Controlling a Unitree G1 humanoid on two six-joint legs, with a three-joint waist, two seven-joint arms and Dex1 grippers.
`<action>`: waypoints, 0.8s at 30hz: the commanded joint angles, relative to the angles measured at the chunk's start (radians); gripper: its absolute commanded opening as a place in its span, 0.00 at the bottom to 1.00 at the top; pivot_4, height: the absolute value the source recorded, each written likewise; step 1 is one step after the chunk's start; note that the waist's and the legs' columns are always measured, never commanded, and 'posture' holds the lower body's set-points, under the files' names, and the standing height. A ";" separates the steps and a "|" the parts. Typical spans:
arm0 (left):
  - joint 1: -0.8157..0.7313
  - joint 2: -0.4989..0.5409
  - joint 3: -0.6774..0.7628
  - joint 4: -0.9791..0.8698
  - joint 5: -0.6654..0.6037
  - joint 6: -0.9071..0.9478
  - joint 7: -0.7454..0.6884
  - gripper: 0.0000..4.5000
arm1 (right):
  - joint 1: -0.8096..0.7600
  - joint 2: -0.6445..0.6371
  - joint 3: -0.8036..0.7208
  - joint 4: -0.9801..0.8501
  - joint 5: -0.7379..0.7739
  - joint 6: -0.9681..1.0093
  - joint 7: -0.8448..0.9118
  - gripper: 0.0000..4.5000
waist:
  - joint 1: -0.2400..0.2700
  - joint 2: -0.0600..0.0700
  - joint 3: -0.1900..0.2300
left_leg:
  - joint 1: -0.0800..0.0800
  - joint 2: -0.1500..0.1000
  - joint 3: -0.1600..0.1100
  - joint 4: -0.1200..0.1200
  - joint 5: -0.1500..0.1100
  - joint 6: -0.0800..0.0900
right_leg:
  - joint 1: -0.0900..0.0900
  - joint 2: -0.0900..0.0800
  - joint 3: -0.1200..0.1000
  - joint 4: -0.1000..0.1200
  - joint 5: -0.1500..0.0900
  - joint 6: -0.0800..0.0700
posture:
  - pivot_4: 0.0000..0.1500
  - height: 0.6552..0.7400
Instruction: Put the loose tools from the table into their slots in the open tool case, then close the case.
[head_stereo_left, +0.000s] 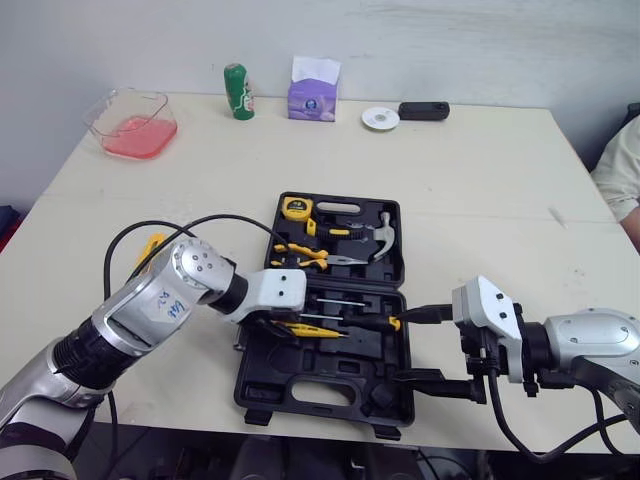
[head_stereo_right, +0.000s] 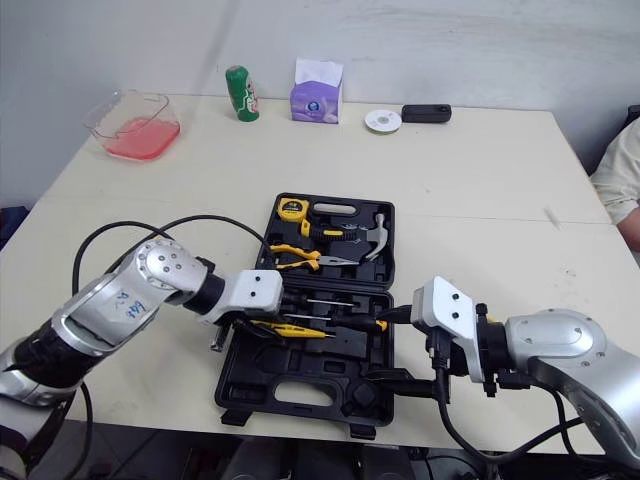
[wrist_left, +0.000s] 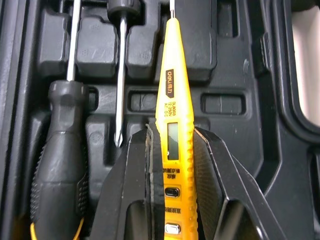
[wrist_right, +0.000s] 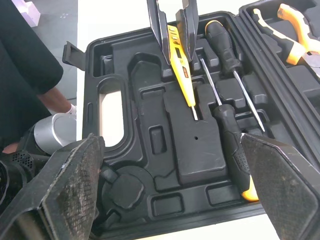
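Case (head_stereo_left: 300, 388): lies open on the table (head_stereo_left: 480, 180), both halves flat, the lid half farther from the robot.
Left gripper (wrist_left: 172, 131): over the near half of the case, at its left side; fingers (wrist_left: 129, 170) clamped on the tester from both sides.
Tester (wrist_left: 172, 95): yellow, held by its rear end, lying low across the near half with its metal tip pointing to the right; whether it sits in its slot, I cannot tell.
Screwdrivers (head_stereo_left: 352, 322): two, black-handled, in the near half just beyond the tester and parallel to it.
Right gripper (head_stereo_left: 435, 347): at the right edge of the near half, fingers spread wide with nothing between them; one finger reaches to the edge beside the screwdriver handle, the other to the near right corner.
Lid half: holds a yellow tape (head_stereo_left: 296, 208), a hammer (head_stereo_left: 380, 235) and yellow-handled pliers (head_stereo_left: 305, 257).
Far edge of table: a clear tub (head_stereo_left: 132, 124) with pink contents, a green can (head_stereo_left: 237, 91), a tissue box (head_stereo_left: 314, 90), a white disc (head_stereo_left: 380, 118) and a black device (head_stereo_left: 423, 110), all well apart from the case.
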 joint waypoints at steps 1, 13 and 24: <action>-0.010 0.015 0.004 0.011 0.035 -0.015 -0.014 0.11 | -0.012 0.002 -0.013 -0.016 0.006 -0.016 -0.002 1.00 | 0.000 0.000 0.000 | 0.000 0.000 0.000 0.000 0.000 0.000 | 0.000 0.000 0.000 0.000 0.000 0.000 | 1.00 0.82; -0.018 -0.047 0.126 0.003 -0.083 0.057 -0.038 0.83 | -0.017 0.007 -0.001 -0.008 -0.002 -0.025 -0.005 1.00 | 0.000 0.000 0.000 | -0.001 0.000 0.000 0.002 0.000 0.000 | 0.000 0.000 0.000 0.001 0.000 0.000 | 1.00 0.82; 0.211 -0.197 0.398 0.264 -0.229 -0.240 -0.009 0.70 | -0.005 0.020 0.012 0.008 -0.024 -0.049 -0.004 1.00 | 0.001 0.000 0.000 | 0.000 0.000 0.000 0.004 -0.001 0.001 | 0.001 -0.002 -0.001 0.002 0.000 0.000 | 1.00 0.82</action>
